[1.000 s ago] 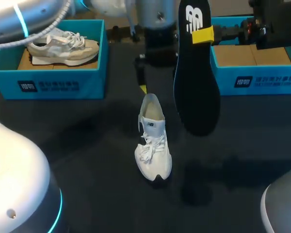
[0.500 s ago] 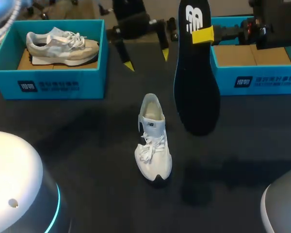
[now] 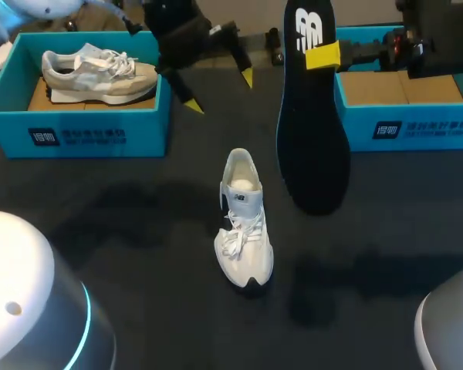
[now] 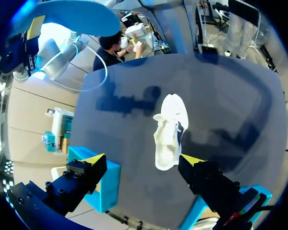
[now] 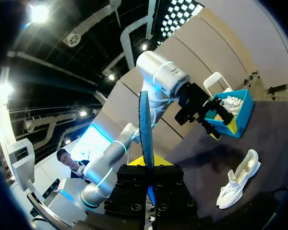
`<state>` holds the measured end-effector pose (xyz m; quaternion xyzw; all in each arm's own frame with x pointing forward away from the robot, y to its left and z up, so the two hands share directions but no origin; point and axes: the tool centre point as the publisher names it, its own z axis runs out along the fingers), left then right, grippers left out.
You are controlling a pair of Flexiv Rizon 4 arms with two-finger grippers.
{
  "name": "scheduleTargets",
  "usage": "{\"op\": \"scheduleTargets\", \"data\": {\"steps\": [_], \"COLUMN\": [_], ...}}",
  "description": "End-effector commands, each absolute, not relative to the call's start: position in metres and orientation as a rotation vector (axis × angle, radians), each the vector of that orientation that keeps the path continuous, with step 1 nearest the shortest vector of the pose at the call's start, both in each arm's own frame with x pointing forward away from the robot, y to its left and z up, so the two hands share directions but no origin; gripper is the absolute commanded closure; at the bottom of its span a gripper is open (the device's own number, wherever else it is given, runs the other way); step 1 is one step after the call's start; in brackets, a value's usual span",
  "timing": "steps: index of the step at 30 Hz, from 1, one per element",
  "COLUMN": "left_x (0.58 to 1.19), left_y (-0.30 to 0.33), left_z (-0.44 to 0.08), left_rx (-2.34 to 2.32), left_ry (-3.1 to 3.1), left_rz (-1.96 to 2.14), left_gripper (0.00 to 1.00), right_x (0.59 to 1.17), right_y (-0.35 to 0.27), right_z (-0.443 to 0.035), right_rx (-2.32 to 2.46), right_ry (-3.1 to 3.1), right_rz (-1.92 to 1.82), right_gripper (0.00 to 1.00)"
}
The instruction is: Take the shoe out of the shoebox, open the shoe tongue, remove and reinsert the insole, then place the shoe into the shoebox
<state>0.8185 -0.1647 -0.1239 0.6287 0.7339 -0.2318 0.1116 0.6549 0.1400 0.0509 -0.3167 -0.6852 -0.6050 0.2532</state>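
The dark table (image 3: 131, 231) carries everything, and the white shoe (image 3: 245, 227) at its middle is the marker for the rest. Behind and to the right of the shoe is a blue box (image 3: 417, 131) showing a bare cardboard floor, probably the one the shoe goes back into. Behind and to the shoe's left, a second box (image 3: 77, 137) holds a grey shoe (image 3: 100, 75).

The dark insole (image 3: 312, 146) hangs just right of the shoe, heel end up and toe end down, above the table. The right gripper (image 3: 322, 55) is clamped on it near the heel. It looks thin, light and bendy, so it will likely buckle if pushed; feeding the toe end into the shoe first should help.

The shoe stands on its sole, out of any box, with its opening facing away from the robot. It looks light and soft-sided and may skid, so holding it at the heel rim seems best.

The left gripper (image 3: 221, 91) hangs behind the shoe, spread wide and empty.
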Motion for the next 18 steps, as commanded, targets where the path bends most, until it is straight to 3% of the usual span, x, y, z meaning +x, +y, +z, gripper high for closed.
{"op": "scheduleTargets", "data": {"steps": [1, 18], "left_x": [0.816, 0.826], "left_y": [-0.161, -0.15], "left_z": [-0.127, -0.075], "left_rx": [1.77, 1.523], "left_ry": [2.086, 1.858], "left_rz": [-0.754, -1.063], "left_gripper": [0.0, 0.0], "right_x": [0.658, 0.658], "right_y": [0.143, 0.143], "right_z": [0.051, 0.051], "right_rx": [-0.861, -0.861], "right_ry": [-1.865, -1.865], "right_rz": [-1.639, -1.639], "right_gripper": [1.0, 1.0]}}
